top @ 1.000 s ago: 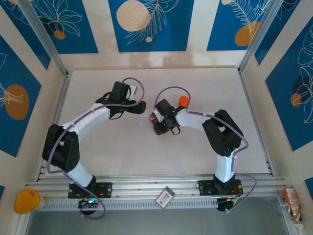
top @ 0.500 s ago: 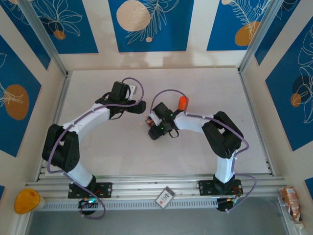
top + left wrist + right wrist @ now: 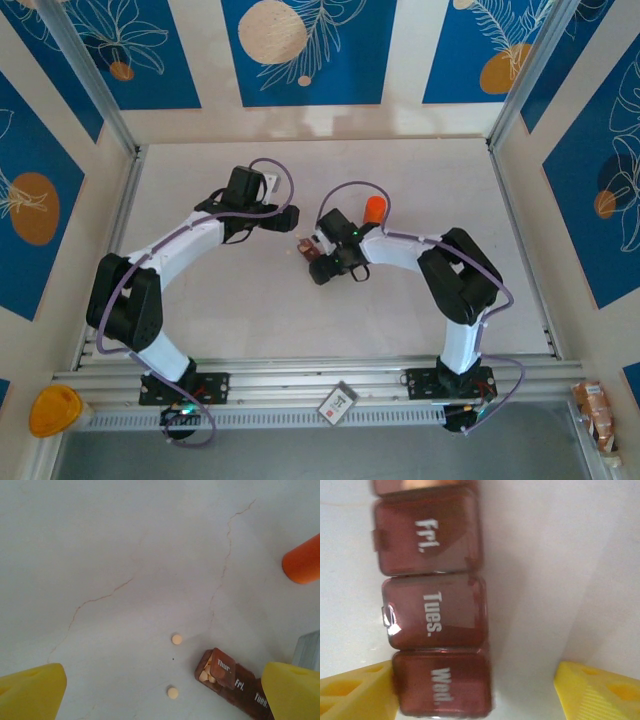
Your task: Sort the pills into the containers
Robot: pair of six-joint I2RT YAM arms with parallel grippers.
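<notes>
The containers point(image 3: 432, 610) are a dark red-brown strip of little boxes joined in a row. The strip lies flat on the white counter point(image 3: 100, 555), about in the middle, between the two arms. The right hand point(image 3: 475, 667) hangs just over the end marked "Wed." Its yellow fingers are spread apart and grip nothing. One finger is right beside the strip and the other stands off to the side. The left hand point(image 3: 164, 670) is wide open too, and it holds nothing. Below it, two loose pills point(image 3: 176, 639) sit on the counter, near the strip but not touching it. The "Thur." lid point(image 3: 222, 666) stands up, and a few pale pills can be seen in that box. The "Fri.", "Tues." and "Wed." lids look shut. An orange bottle point(image 3: 302, 560) stands a bit farther off. The sorting seems only partly done, since pills are still outside. The next move likely calls for the right hand to close on the strip and lift it. A box needs its lid up before a pill can go in, and the strip must not slide.
</notes>
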